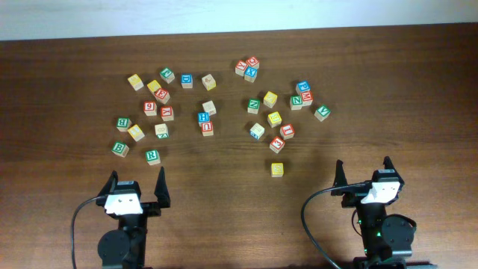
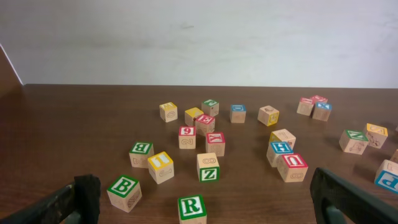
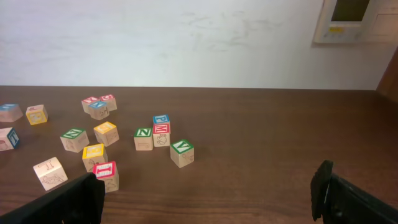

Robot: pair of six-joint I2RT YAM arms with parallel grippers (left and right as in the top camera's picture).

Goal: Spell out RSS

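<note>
The R cube [image 1: 151, 156], a white R on a green face, sits just ahead of my left gripper [image 1: 137, 179]. In the left wrist view the R cube [image 2: 192, 208] lies between the open fingers of the left gripper [image 2: 204, 186], untouched. Several yellow-faced cubes lie among the scattered cubes. One yellow cube [image 1: 277, 169] sits alone at the front centre, and two more [image 1: 274, 119] [image 1: 270, 99] are behind it. Their letters are too small to read, so I cannot tell which are S. My right gripper [image 1: 364, 166] [image 3: 208, 186] is open and empty.
A green B cube [image 1: 120, 148] [image 2: 124, 193] lies left of the R cube, and a green Z cube [image 2: 208, 167] behind it. Many other letter cubes are scattered across the middle of the brown table [image 1: 418, 90]. A white wall stands beyond the far edge.
</note>
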